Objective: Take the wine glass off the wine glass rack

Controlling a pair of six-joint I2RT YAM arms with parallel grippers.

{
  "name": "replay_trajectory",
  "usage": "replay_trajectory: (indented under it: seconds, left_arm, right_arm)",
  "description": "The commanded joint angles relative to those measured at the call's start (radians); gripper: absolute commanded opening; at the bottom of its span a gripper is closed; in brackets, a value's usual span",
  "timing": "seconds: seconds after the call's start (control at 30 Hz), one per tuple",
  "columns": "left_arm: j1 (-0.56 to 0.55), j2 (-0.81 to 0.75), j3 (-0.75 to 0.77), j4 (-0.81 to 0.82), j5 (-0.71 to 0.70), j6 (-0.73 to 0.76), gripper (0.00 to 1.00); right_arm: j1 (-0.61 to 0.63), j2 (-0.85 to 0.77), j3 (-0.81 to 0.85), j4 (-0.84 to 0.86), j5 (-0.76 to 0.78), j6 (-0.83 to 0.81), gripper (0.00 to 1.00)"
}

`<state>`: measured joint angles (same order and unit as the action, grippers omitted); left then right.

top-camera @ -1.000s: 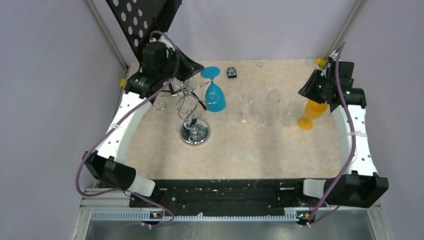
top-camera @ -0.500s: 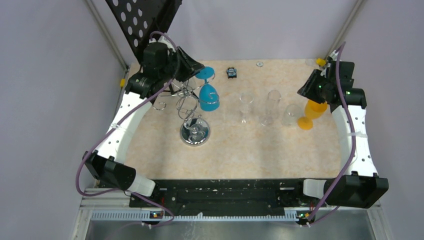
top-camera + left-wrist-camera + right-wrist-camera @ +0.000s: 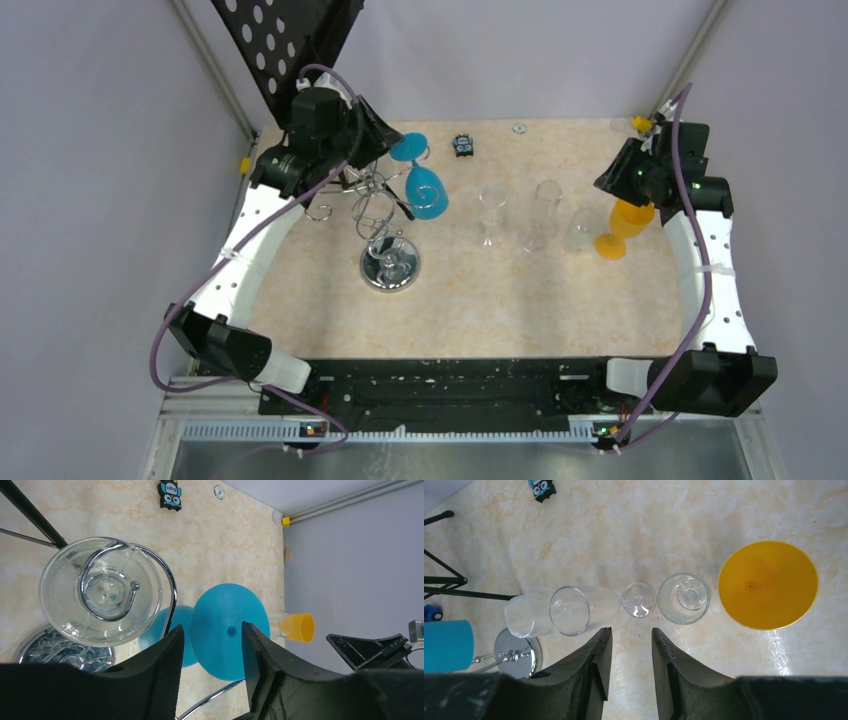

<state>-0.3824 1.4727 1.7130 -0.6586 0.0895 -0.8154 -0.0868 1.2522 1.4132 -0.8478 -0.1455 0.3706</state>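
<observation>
A blue wine glass [image 3: 425,190] hangs upside down and tilted from an arm of the silver wire wine glass rack [image 3: 390,266]. Its round foot [image 3: 227,630] lies just beyond my left gripper [image 3: 212,630], whose jaws stand open on either side of it; the right finger hides part of the foot's edge. A clear wine glass [image 3: 100,590] hangs by its foot in a curled hook of the rack. At the table's right end my right gripper [image 3: 630,632] is open over bare table with nothing between its fingers.
Three clear glasses [image 3: 540,215] stand in a row mid-table, with a yellow glass [image 3: 625,222] under the right wrist. A black perforated plate on a tripod [image 3: 290,40] rises behind the left arm. A small owl figure [image 3: 462,146] sits near the back edge.
My left gripper's jaws have parted from shut to open. The blue glass's foot shifted slightly left and its bowl swung a little. The right arm has stayed still.
</observation>
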Motion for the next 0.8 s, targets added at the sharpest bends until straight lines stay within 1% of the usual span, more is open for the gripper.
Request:
replay_trajectory:
  seconds: [0.0, 0.13, 0.23, 0.37, 0.43, 0.57, 0.7, 0.77]
  left_arm:
    - [-0.017, -0.004, 0.025, -0.055, -0.026, 0.035, 0.5]
    - [-0.031, -0.006, 0.005, -0.054, -0.027, 0.032, 0.55]
    - [-0.036, -0.01, -0.024, -0.025, -0.008, 0.011, 0.58]
    - [-0.036, -0.028, -0.078, 0.064, 0.045, -0.052, 0.58]
    - [-0.036, -0.026, -0.082, 0.075, 0.056, -0.078, 0.58]
    - [-0.037, -0.025, -0.067, 0.066, 0.04, -0.096, 0.58]
    - [-0.045, -0.018, -0.032, 0.018, -0.009, -0.065, 0.58]
    - [-0.051, -0.018, -0.024, 0.001, -0.026, -0.049, 0.55]
  right_arm:
    - [0.01, -0.026, -0.008, 0.046, -0.009, 0.009, 0.36]
    - [0.01, -0.029, -0.011, 0.047, -0.012, 0.009, 0.36]
    - [0.01, -0.031, -0.013, 0.047, -0.015, 0.009, 0.36]
    - [0.01, -0.033, -0.014, 0.047, -0.015, 0.009, 0.36]
    - [0.01, -0.036, -0.014, 0.048, -0.014, 0.01, 0.36]
    - [0.01, -0.039, -0.017, 0.048, -0.014, 0.01, 0.36]
    - [0.01, -0.039, -0.019, 0.05, -0.016, 0.008, 0.36]
    - [0.011, -0.037, -0.018, 0.051, -0.018, 0.008, 0.36]
